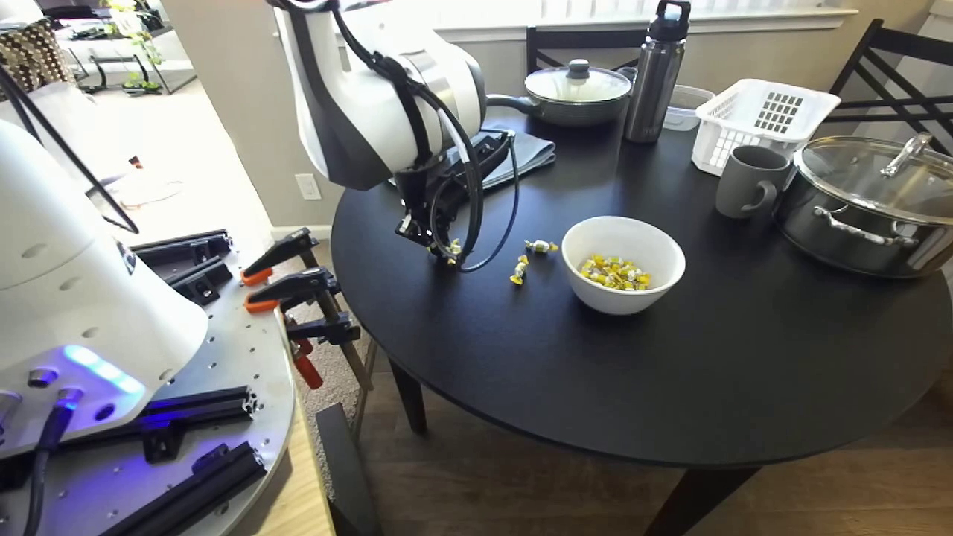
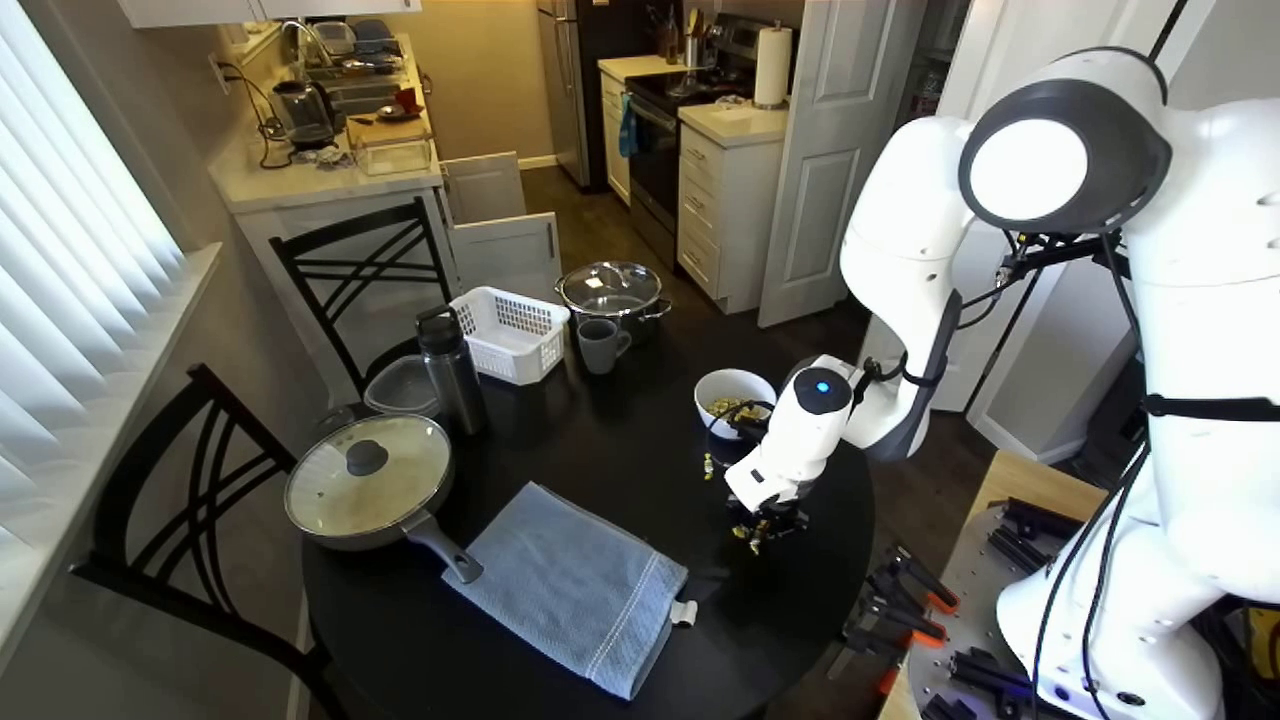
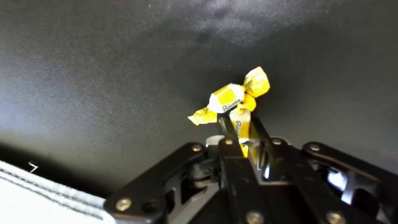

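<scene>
Pretty folded-over pose here. In an exterior view the arm [image 2: 905, 200] runs up the right side of the frame, bends near the upper right, then slopes down and left to a wrist right of centre. In an exterior view the chunky white wrist section [image 1: 417, 97] leans in from the top, left of centre, with the gripper [image 3: 240, 122] pointing down at the black table [image 1: 670, 387] and cables [image 1: 474, 182] looping off its right side.

Fingers [image 3: 228, 132] are clamped on a yellow-and-white candy [image 3: 241, 129], snug on both sides in the wrist view, slightly right of and below centre. A second candy [image 3: 227, 99] lies just above and left, apparently touching its upper twist. Both wrappers clearly say "Ricola": running down the gripped one, slanting along the other's lower edge.

Two loose candies [image 1: 519, 270] lie left of a white bowl [image 1: 625, 304] holding a pile of similar yellow sweets [image 1: 614, 273]. Anything printed on the grey bottle [image 1: 655, 89], top right of centre, is too small to read.
</scene>
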`<state>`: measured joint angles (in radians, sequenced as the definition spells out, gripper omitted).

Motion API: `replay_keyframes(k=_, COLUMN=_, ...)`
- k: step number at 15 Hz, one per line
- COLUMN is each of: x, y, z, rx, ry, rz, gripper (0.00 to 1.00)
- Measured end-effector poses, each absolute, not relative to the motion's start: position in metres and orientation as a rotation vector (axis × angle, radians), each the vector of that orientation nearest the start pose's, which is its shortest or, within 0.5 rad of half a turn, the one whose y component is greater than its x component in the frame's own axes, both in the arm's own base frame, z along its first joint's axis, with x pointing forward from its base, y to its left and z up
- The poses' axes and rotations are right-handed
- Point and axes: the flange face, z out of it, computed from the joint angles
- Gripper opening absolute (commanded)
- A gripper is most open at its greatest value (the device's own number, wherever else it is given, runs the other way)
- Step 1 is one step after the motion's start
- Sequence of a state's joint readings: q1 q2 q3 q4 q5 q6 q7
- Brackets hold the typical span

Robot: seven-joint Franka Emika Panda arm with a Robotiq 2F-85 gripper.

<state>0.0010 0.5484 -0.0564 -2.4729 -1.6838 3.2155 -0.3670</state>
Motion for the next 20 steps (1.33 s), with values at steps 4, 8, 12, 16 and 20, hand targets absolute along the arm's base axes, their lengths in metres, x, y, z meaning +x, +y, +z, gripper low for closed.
replay_keyframes(k=4, x=0.375, y=0.069, z=0.099, rx=1.654, ry=2.575, rz=0.221, gripper=0.04)
replay_keyframes(k=8, x=0.399, y=0.056, z=0.134, rx=1.647, ry=2.477, rz=0.288, gripper=0.04)
replay_keyframes(k=12, x=0.432, y=0.031, z=0.182, rx=1.692, ry=2.272, rz=0.334, gripper=0.04)
replay_keyframes(k=16, x=0.457, y=0.009, z=0.215, rx=1.711, ry=2.029, rz=0.255, gripper=0.04)
replay_keyframes(k=20, x=0.462, y=-0.010, z=0.210, rx=1.733, ry=1.839, rz=0.138, gripper=0.04)
